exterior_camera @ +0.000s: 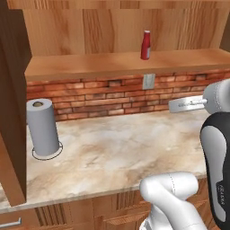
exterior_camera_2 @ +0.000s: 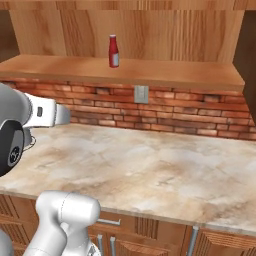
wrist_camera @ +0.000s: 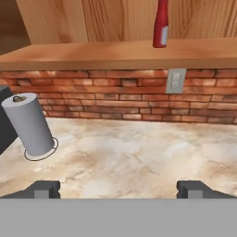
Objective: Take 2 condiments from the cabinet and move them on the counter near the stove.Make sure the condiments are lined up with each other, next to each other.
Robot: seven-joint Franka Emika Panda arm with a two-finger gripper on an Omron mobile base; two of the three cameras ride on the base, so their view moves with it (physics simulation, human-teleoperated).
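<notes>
One condiment, a slim red bottle (exterior_camera: 145,45) (exterior_camera_2: 114,51) (wrist_camera: 160,25) with a pale cap, stands upright on the plank shelf of the brown wood cabinet (exterior_camera: 112,65) (exterior_camera_2: 150,72). Below it lies the beige marbled counter (exterior_camera: 126,148) (exterior_camera_2: 150,165) (wrist_camera: 129,152). My gripper (wrist_camera: 120,189) hovers over the counter, well short of the shelf and lower than the bottle. It is open, its two dark fingertips (wrist_camera: 46,188) set wide apart with nothing between them. The stove is out of view.
A grey paper towel roll (exterior_camera: 42,128) (wrist_camera: 28,125) stands at the counter's left, beside the cabinet's thick side panel (exterior_camera: 11,112). A wall outlet (exterior_camera: 148,81) (exterior_camera_2: 141,94) (wrist_camera: 176,81) sits in the brick backsplash. A dark boxy shape (wrist_camera: 4,120) shows at the left edge.
</notes>
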